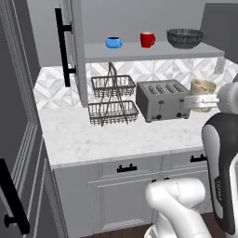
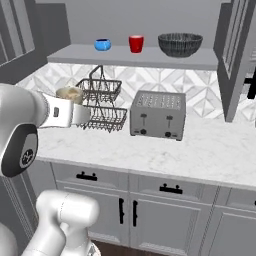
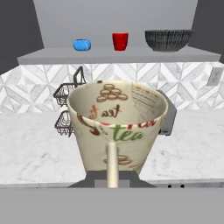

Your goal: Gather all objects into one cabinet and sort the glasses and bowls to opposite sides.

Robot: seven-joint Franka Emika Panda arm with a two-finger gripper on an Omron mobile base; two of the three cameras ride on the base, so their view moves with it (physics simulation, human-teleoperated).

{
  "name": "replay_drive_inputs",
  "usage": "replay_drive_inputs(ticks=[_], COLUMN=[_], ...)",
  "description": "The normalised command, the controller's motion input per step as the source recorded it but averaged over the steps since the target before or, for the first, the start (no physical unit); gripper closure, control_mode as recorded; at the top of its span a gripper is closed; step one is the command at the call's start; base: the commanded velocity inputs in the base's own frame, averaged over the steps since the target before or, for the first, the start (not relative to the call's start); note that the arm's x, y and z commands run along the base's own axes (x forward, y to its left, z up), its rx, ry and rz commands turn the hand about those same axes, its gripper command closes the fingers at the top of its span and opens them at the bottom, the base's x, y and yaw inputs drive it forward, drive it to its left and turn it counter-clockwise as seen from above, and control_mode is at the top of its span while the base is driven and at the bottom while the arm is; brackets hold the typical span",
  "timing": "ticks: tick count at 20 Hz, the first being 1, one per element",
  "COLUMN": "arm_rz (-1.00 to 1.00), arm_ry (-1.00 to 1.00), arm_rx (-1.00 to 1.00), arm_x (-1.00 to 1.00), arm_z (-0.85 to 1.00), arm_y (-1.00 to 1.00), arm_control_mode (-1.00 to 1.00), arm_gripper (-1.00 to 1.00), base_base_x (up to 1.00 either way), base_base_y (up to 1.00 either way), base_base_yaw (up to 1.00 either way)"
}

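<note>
1. Your gripper (image 3: 112,179) is closed on the cream-beige printed cup (image 3: 117,127), holding it upright above the white marble counter (image 1: 116,137).
2. On the flat grey cabinet shelf (image 1: 153,50) stand the squat bright-blue cup (image 1: 113,42), the red mug (image 1: 147,39) and the wide dark grey ribbed bowl (image 1: 185,38), left to right.
3. The cabinet doors are open.

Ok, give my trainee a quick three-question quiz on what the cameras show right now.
1. True or false: the gripper carries the cream cup above the counter.
2. Which item stands furthest right on the cabinet shelf in the base views? A) blue cup B) red mug C) dark grey bowl
3. Fill in: the chrome ____ stands beside the wire baskets.

Key: 1 true; 2 C; 3 toaster.
</note>
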Motion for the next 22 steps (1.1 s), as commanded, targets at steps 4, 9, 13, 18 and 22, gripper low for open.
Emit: replay_drive_inputs(ticks=[4, 9, 13, 18, 22], arm_rz=[0.0, 0.0, 0.0, 0.0, 0.0], arm_ry=[0.0, 0.0, 0.0, 0.0, 0.0], arm_rx=[0.0, 0.0, 0.0, 0.0, 0.0], arm_x=[0.0, 0.0, 0.0, 0.0, 0.0], arm_z=[0.0, 0.0, 0.0, 0.0, 0.0], arm_y=[0.0, 0.0, 0.0, 0.0, 0.0], arm_control_mode=[1.0, 1.0, 1.0, 1.0, 1.0], arm_gripper=[1.0, 1.0, 1.0, 1.0, 1.0], base_base_x=[0.55, 0.59, 0.5, 0.49, 0.36], base_base_y=[0.05, 0.02, 0.07, 0.01, 0.0], base_base_yaw=[-0.16, -0.12, -0.05, 0.0, 0.13])
